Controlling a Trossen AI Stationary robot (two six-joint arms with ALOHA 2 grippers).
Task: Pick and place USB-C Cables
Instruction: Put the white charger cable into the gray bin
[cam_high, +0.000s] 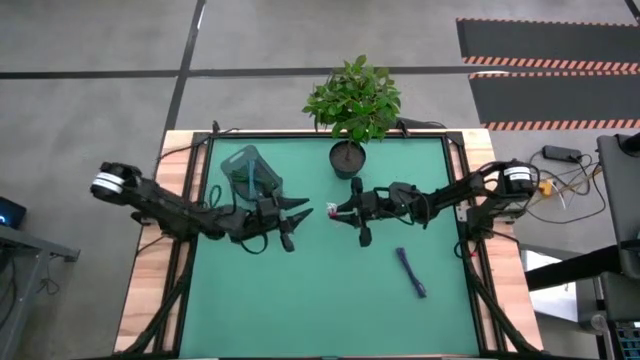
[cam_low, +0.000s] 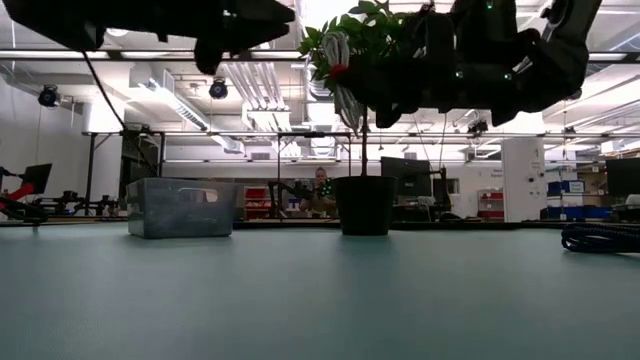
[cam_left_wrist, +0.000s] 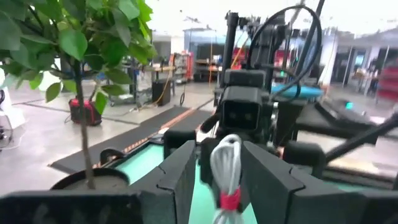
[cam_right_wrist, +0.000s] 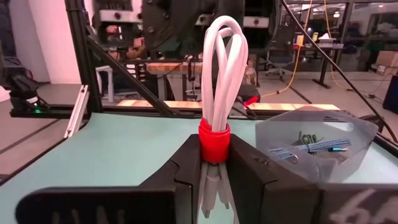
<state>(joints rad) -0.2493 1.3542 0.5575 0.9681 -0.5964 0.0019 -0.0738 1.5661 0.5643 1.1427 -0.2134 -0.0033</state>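
USB-C cables: white-with-red cable (cam_right_wrist: 219, 106), pinched at its red band by my right fingers (cam_right_wrist: 214, 163), carried above the bench (cam_high: 300, 310) centre. Dark blue-purple cable (cam_high: 410, 272) lies on the bench at about 4 o'clock of centre. Two more cables sit inside the basket (cam_high: 250, 172) at 11 o'clock. Left fingers (cam_left_wrist: 216, 180) stand parted and empty, facing the white cable. Step in hand: handover. Next move calls for alignment with the left fingers before release.

White cable (cam_right_wrist: 219, 93) with red band stands upright, pinched; blue-purple cable (cam_high: 410, 272) lies at table's four o'clock.
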